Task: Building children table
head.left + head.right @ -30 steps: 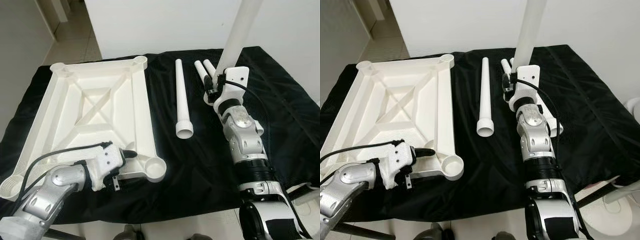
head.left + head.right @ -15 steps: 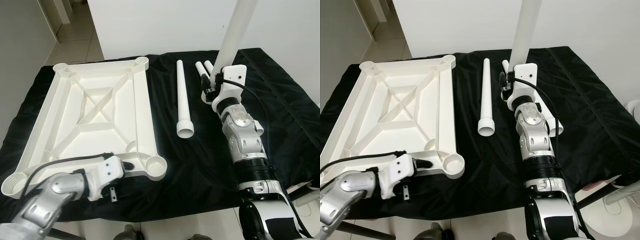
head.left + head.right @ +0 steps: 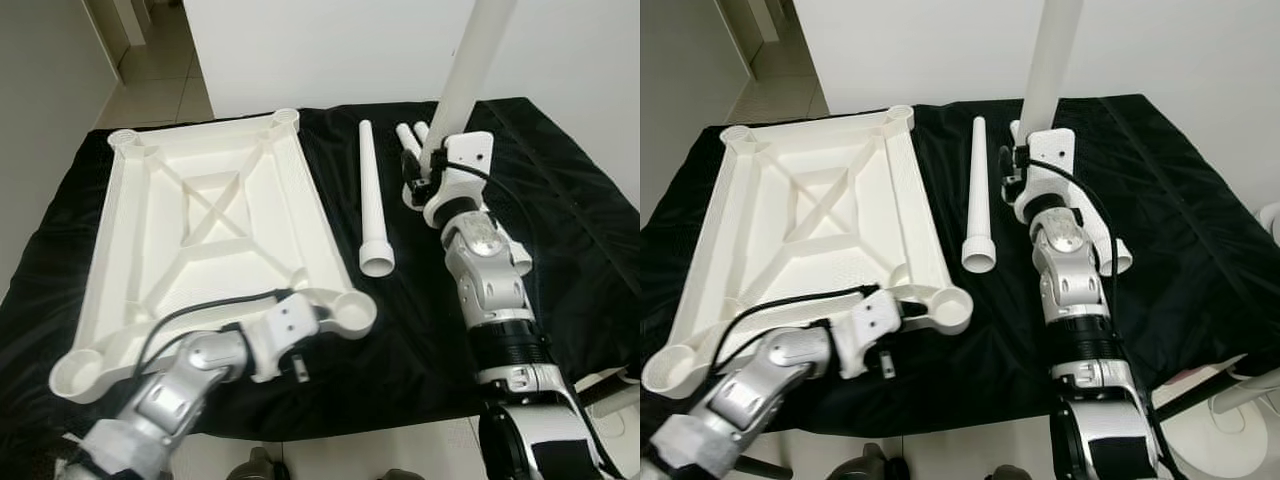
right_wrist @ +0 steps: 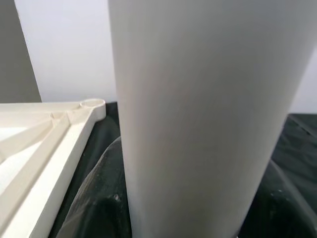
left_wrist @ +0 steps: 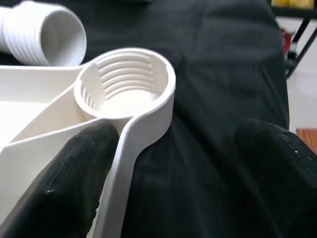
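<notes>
left end effector (image 3: 308, 335): fingers set astride the near rim of the upturned table top (image 3: 215, 235), beside its near-right threaded socket (image 5: 125, 84); one finger (image 5: 74, 173) rests inside the rim wall, the other outside, wide open around the edge, probably to steady or place the panel for leg fitting.
right end effector (image 3: 428, 170): clenched on a white leg (image 3: 475, 65), held upright over the far right of the cloth, likely so its lower end can go straight down into a socket.
table top: underside up, ribs and four corner sockets exposed, on the left of the black-draped tabletop (image 3: 560, 200).
spare leg (image 3: 370, 200): lying flat between panel and right arm, open end toward the robot.
further legs (image 3: 408, 140): lying behind the right end effector, partly hidden.
</notes>
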You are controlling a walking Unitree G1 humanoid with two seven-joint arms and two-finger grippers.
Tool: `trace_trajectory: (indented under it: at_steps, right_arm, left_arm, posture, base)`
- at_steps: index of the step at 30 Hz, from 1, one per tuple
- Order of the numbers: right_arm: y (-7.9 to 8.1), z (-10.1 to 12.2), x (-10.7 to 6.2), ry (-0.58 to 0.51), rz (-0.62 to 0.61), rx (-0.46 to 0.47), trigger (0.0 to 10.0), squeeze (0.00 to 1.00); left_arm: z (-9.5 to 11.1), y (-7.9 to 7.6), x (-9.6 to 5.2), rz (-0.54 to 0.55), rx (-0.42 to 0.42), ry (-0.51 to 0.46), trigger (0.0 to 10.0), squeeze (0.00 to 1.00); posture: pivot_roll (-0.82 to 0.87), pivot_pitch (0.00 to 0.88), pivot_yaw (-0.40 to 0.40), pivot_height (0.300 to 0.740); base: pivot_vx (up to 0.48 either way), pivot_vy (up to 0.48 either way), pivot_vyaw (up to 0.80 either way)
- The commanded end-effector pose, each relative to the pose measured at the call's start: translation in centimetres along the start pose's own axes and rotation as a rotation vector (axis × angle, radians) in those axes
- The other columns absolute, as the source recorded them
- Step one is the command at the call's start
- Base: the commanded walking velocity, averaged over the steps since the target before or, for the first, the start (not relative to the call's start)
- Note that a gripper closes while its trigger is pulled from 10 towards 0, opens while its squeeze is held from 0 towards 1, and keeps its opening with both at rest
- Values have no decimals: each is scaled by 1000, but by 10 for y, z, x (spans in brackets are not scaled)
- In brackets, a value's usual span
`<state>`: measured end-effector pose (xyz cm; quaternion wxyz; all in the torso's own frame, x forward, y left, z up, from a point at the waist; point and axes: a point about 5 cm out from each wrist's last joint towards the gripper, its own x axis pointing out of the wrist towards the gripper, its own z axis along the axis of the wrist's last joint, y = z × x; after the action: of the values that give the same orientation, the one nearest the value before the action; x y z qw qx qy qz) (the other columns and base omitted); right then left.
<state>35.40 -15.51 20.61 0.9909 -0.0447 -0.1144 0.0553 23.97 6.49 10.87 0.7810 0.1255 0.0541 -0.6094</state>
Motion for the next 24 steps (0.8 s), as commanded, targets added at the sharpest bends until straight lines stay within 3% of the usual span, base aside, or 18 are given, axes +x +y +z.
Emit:
trace_trajectory:
  at_steps: [1,2,8,12,20,24]
  right_arm:
    - [1,4,0,-23,6,10,10000,0]
    - [-1,1,-8,-26,5,29,10000,0]
    - [-2,-1,-17,-48,9,50,10000,0]
    - [3,-1,-24,-58,30,67,10000,0]
    - [12,-11,-41,-43,89,91,10000,0]
    - [24,-15,-51,-44,185,93,10000,0]
  left_arm:
    - [3,0,2,-9,-4,-10,10000,0]
    - [11,2,17,10,-15,-55,10000,0]
    - [25,12,35,82,-26,-113,10000,0]
    - [44,22,42,167,-126,-229,10000,0]
    - [60,25,34,228,-60,-261,10000,0]
    - [68,25,26,264,-41,-266,10000,0]
  posture:
    - [-101,17,69,740]
    - [-105,18,61,740]
    - [-113,19,64,740]
    - [-127,18,63,740]
    - [-106,11,39,740]
    - [-95,6,30,740]
  base:
    - [0,0,0]
    - [0,0,0]
    - [0,0,0]
    - [0,0,0]
    - [0,0,0]
    - [0,0,0]
